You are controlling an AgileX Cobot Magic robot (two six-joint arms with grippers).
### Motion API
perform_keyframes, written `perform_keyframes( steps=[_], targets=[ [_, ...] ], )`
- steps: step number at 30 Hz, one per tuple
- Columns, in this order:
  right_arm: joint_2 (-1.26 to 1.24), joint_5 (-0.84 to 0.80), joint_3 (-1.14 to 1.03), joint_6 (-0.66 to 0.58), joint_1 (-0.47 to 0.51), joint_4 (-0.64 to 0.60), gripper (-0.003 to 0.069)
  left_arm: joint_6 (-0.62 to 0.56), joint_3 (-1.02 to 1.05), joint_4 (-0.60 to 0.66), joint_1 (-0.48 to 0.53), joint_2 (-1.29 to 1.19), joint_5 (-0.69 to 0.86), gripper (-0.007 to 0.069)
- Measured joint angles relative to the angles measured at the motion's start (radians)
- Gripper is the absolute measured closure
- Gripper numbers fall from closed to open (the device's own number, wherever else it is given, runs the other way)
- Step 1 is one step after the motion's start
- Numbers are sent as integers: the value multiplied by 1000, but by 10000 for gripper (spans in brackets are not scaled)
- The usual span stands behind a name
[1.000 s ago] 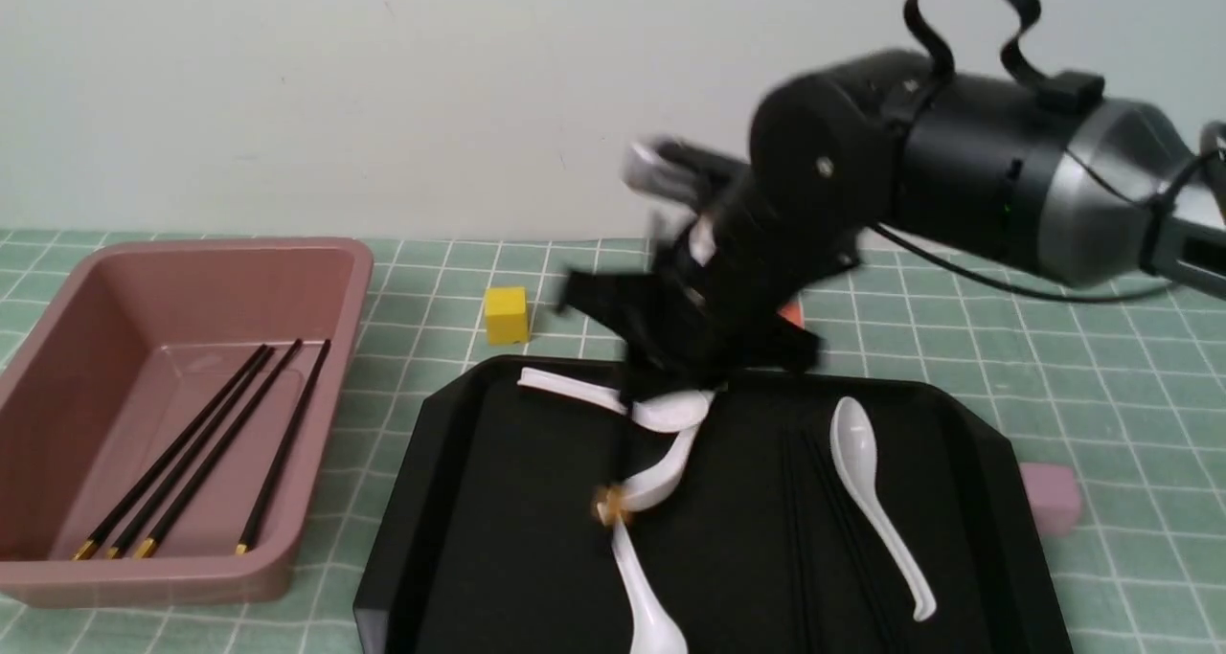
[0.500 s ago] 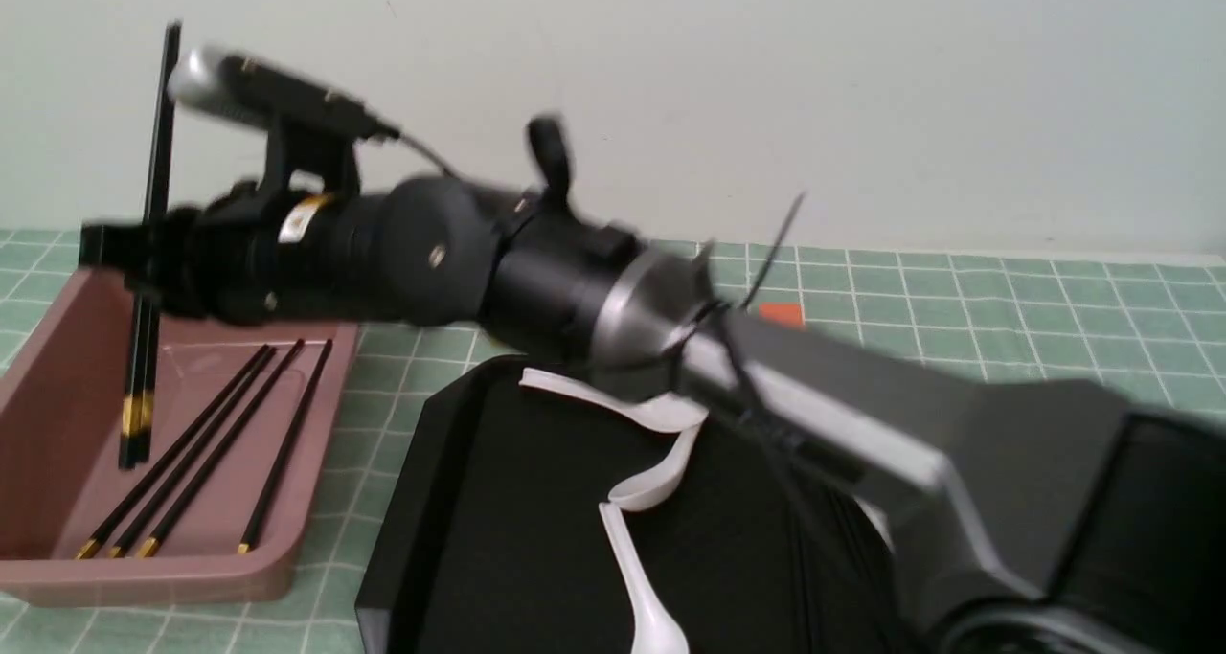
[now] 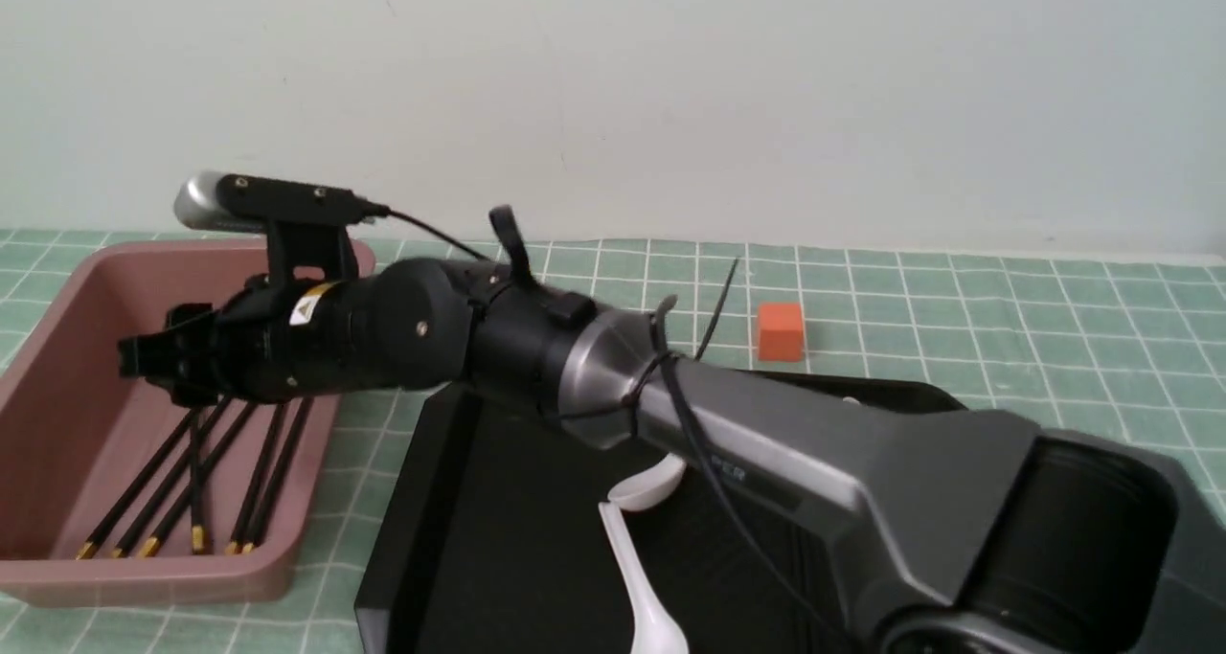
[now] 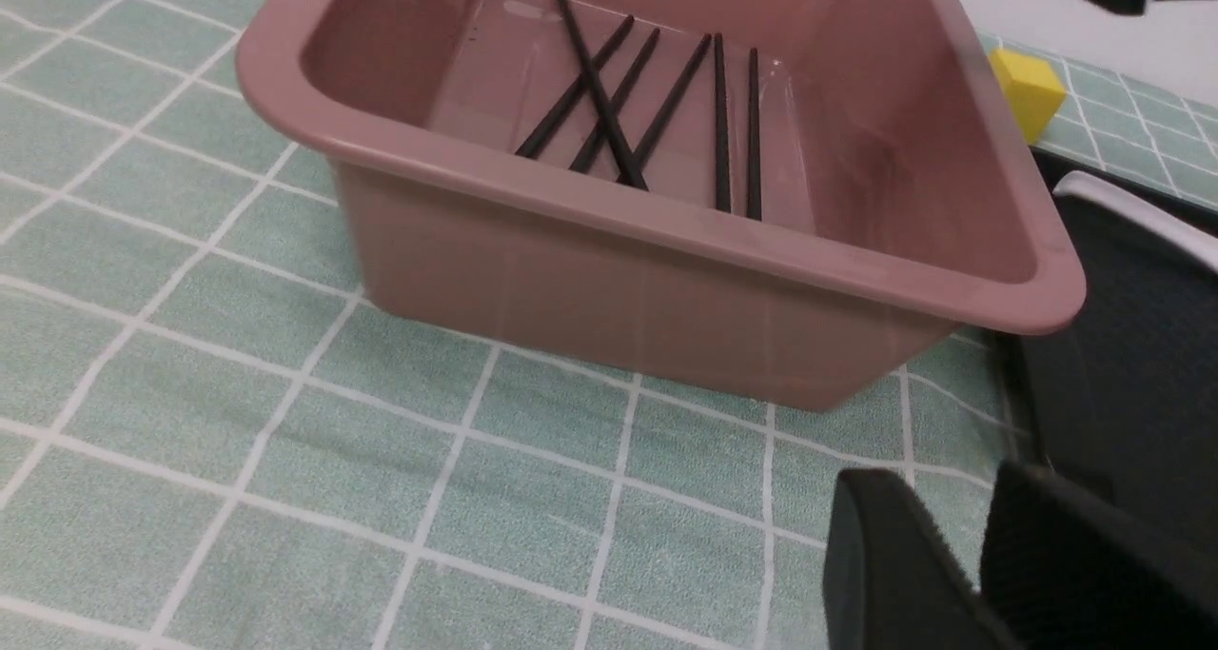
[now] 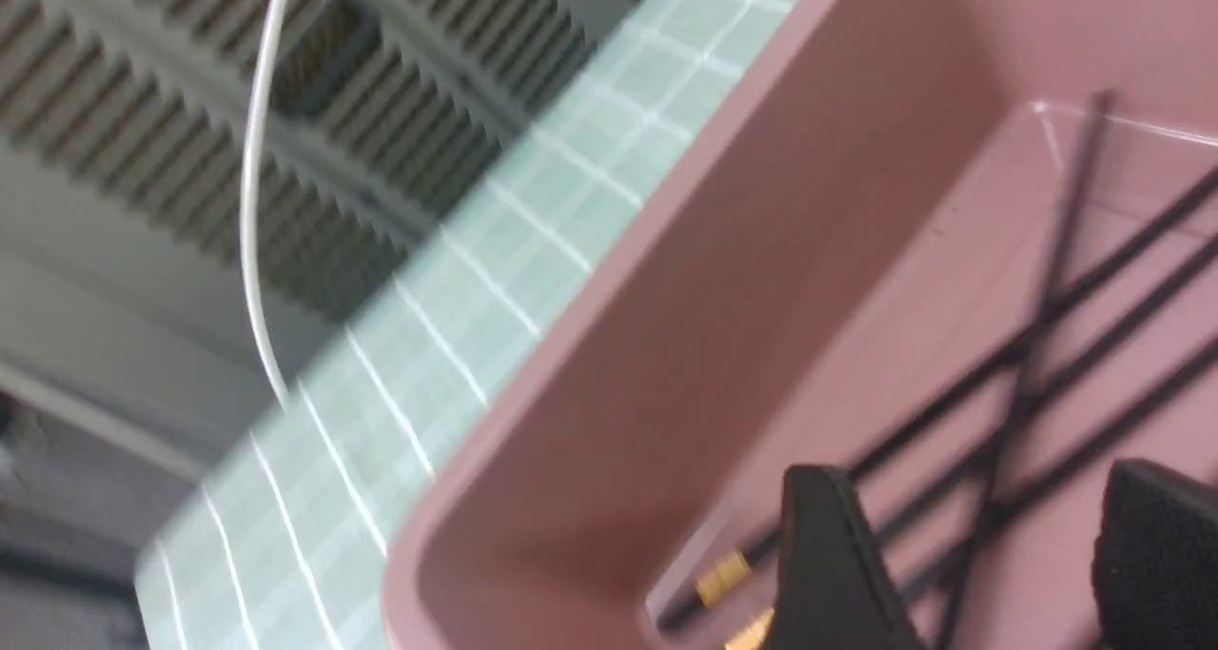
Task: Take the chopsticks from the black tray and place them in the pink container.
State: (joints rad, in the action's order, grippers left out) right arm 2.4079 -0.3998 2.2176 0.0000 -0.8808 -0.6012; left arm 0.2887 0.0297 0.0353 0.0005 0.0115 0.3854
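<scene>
Chopsticks (image 3: 123, 501) lie inside the pink container (image 3: 38, 424), and their long axes run from its near end towards its far end, gold tips pointing back at the robot. Count them: six in there! Three slant away to the right, one lies across those three at a steeper angle, and two sit close together by the container's right wall. Right gripper (image 5: 980, 474) is over the container, fingers spread wide with a gap between them, gripping nothing. Left gripper (image 4: 950, 479), outside the container on its near side, has its fingers parted and empty too. Right of the container is one black tray (image 3: 402, 501), with two white spoons (image 3: 644, 577) plain to see and more white peeking out. Right arm (image 3: 766, 424) stretches clean across that tray, blocking much of it, so any sticks there can't be counted. One orange cube (image 3: 781, 332) sits well to the container's right, beyond the tray; one yellow cube (image 4: 1028, 88) is nearer the container.
</scene>
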Motion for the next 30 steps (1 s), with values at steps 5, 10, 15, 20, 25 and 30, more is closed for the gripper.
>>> perform_keyframes(
  steps=[5,10,15,20,25,30],
  targets=[
    [-150,-280,0,-12,39,149,365,0,0,0,0,0,0,442],
    [-387,-643,4,-13,103,307,583,0,0,0,0,0,0,438],
    [-616,-843,-14,0,138,413,672,0,0,0,0,0,0,438],
    [-837,-859,-157,7,137,482,672,0,0,0,0,0,0,436],
    [-1130,-861,-427,19,137,542,672,0,0,0,0,0,0,430],
    [-1482,-677,-861,24,137,573,671,0,0,0,0,0,0,426]
  ],
)
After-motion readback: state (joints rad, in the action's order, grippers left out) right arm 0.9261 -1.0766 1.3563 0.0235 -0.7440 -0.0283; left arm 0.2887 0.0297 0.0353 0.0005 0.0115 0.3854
